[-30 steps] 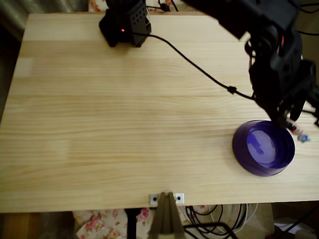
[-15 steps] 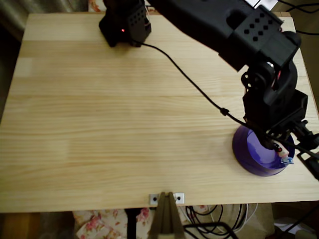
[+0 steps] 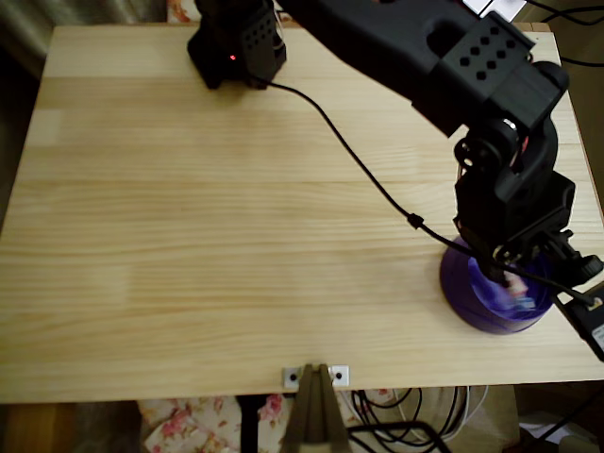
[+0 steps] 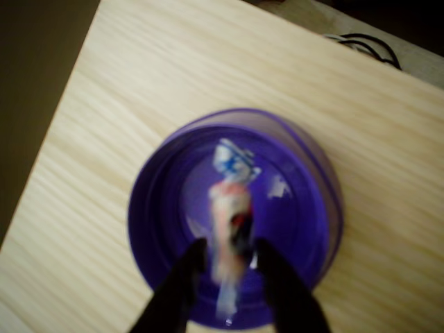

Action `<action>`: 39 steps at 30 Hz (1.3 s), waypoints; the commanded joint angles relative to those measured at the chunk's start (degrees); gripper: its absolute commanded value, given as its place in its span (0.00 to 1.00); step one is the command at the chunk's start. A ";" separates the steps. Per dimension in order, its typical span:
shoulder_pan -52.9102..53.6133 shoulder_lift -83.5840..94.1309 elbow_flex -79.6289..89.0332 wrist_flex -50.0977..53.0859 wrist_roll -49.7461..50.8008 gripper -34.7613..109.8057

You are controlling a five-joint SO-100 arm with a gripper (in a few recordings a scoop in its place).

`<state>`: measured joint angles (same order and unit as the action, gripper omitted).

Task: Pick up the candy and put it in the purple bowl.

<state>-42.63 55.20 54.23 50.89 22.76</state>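
Note:
The purple bowl [image 3: 462, 288] sits at the table's right side near the front edge; in the wrist view the purple bowl [image 4: 159, 208] lies straight below the camera. My gripper [image 3: 514, 276] hangs over the bowl's inside. In the wrist view the gripper [image 4: 229, 253] has its two dark fingers [image 4: 184, 277] apart. The candy [image 4: 229, 208] shows between and beyond them as a streaked blur, pale peach with red marks and a blue end, over the bowl's lilac bottom. From above, the candy [image 3: 517, 286] is a small pale smear inside the bowl. The fingers do not seem to press it.
The black arm [image 3: 491, 104] reaches across the upper right of the wooden table [image 3: 189, 236] from its base [image 3: 236, 42] at the back. A black cable [image 3: 359, 160] runs over the table to the wrist. The table's right edge is close to the bowl.
The gripper has carried the candy from the bowl's right rim in over its inside. The fingers now stand apart and the candy is blurred, dropping away from them.

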 commanded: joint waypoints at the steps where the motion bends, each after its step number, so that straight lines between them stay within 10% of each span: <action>1: 0.00 4.04 -6.42 0.62 0.44 0.36; 8: 0.00 5.98 -5.62 1.67 0.18 0.41; 15: 0.62 15.21 1.49 2.11 -1.93 0.24; 39: 9.49 74.71 64.51 -8.88 -10.20 0.24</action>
<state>-35.24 118.65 116.28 43.07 12.48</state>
